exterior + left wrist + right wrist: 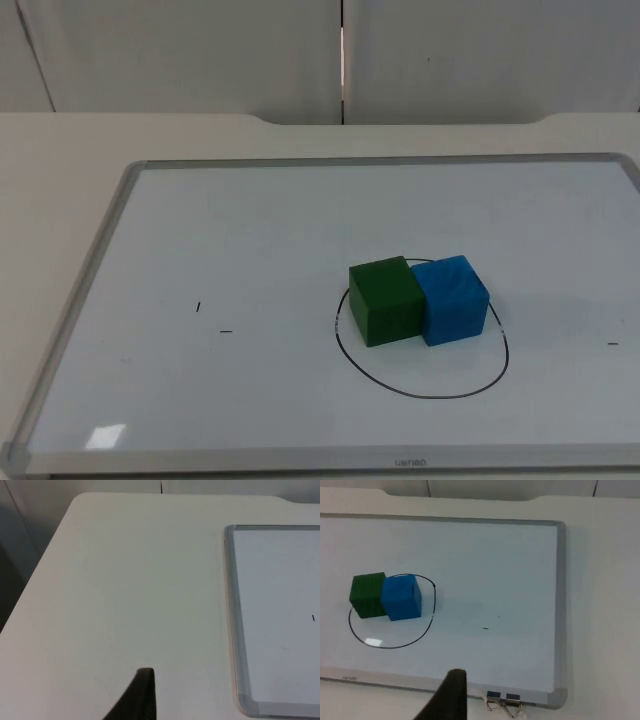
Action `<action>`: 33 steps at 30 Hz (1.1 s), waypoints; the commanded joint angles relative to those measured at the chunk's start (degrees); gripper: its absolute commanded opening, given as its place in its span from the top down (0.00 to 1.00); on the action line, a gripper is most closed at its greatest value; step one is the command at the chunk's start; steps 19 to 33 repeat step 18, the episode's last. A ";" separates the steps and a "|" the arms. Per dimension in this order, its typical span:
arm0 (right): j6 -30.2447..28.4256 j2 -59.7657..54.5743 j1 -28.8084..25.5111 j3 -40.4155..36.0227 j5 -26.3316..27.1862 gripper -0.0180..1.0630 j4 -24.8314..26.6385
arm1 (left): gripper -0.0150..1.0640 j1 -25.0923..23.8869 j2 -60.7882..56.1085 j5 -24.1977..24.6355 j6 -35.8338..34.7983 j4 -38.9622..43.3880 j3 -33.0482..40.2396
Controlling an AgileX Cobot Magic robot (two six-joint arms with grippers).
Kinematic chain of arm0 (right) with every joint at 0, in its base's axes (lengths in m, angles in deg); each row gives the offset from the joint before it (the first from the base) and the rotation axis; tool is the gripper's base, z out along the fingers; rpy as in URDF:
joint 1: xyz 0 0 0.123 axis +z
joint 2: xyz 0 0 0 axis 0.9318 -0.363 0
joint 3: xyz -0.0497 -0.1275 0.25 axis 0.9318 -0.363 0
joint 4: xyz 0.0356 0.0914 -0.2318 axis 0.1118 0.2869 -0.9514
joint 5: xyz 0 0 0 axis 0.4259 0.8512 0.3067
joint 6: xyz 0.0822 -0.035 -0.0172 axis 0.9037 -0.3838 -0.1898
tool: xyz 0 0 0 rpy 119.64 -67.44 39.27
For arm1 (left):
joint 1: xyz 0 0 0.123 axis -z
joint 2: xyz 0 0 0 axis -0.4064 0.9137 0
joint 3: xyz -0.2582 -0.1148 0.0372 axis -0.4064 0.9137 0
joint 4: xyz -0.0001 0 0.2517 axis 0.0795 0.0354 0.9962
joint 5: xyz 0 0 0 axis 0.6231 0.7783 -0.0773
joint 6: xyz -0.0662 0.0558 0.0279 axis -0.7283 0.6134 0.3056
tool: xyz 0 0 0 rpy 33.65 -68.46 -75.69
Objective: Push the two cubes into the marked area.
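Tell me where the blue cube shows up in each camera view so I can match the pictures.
Top view: the blue cube sits inside the drawn oval, touching the green cube on its left.
Left wrist view: not in it; the whiteboard edge is.
Right wrist view: the cube sits inside the oval line, against the green cube.
Shared landmark: the whiteboard's grey frame.

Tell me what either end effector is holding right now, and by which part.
Nothing is held. The green cube and blue cube sit untouched, side by side, inside the drawn oval on the whiteboard, away from both end effectors.
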 commanded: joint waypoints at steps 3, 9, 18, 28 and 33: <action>0.13 0.23 -3.10 -0.06 0.34 0.01 0.32 | 0.03 -0.27 -0.16 0.21 -0.49 0.38 0.28; 0.13 0.23 -5.08 -0.06 0.34 0.01 0.21 | 0.03 -0.27 -0.16 0.21 -0.49 0.38 0.28; 0.02 0.23 -5.51 -0.06 0.34 0.01 0.21 | 0.03 -0.27 -0.16 0.21 -0.49 0.38 0.28; 0.02 0.23 -5.51 -0.06 0.34 0.01 0.21 | 0.03 -0.27 -0.16 0.21 -0.49 0.38 0.28; 0.02 0.23 -5.51 -0.06 0.34 0.01 0.21 | 0.03 -0.27 -0.16 0.21 -0.49 0.38 0.28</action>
